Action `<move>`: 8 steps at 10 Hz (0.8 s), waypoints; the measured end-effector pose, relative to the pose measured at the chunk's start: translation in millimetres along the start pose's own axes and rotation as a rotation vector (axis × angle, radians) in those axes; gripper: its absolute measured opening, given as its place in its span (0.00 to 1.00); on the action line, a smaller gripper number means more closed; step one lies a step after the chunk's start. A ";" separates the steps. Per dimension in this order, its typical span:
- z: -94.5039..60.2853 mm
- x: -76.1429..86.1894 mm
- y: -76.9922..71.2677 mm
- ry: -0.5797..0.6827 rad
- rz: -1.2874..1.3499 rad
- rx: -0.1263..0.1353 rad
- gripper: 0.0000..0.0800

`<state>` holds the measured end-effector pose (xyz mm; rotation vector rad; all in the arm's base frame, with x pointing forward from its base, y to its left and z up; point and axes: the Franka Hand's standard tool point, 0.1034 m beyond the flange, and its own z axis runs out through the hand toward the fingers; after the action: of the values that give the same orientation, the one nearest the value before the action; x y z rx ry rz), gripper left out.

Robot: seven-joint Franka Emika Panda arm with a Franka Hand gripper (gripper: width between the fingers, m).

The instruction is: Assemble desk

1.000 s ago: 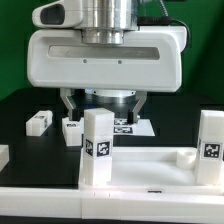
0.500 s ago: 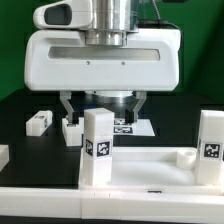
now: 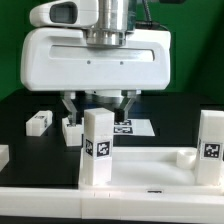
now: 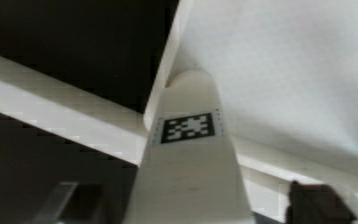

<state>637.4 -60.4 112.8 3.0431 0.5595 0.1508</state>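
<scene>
The white tabletop panel [image 3: 150, 160] lies at the front with its raised rim up. A white square leg [image 3: 97, 146] with a tag stands upright in its near-left corner, and a second upright leg [image 3: 210, 148] stands at the exterior view's right. My gripper [image 3: 98, 108] hangs just above the first leg, with a finger on either side of its top. In the wrist view this leg [image 4: 190, 125] runs between the two dark fingers [image 4: 318, 203] with gaps on both sides, above the tabletop panel [image 4: 291, 70]. The gripper [image 4: 194, 207] is open.
Two loose white legs [image 3: 38, 121] [image 3: 70, 130] lie on the black table behind the panel, at the exterior view's left. The marker board [image 3: 133, 127] lies flat behind the gripper. Another white part [image 3: 3, 154] shows at the left edge.
The gripper has shifted a little toward the exterior view's left over the upright leg. The legs and the panel have not moved.
</scene>
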 end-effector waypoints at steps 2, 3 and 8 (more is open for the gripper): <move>0.0 -0.1 0.1 0.000 0.001 0.000 0.36; 0.0 0.0 0.0 0.000 0.029 0.000 0.36; 0.8 0.1 -2.0 0.005 0.504 0.015 0.36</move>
<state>636.9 -58.5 111.9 3.1264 -0.2186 0.1690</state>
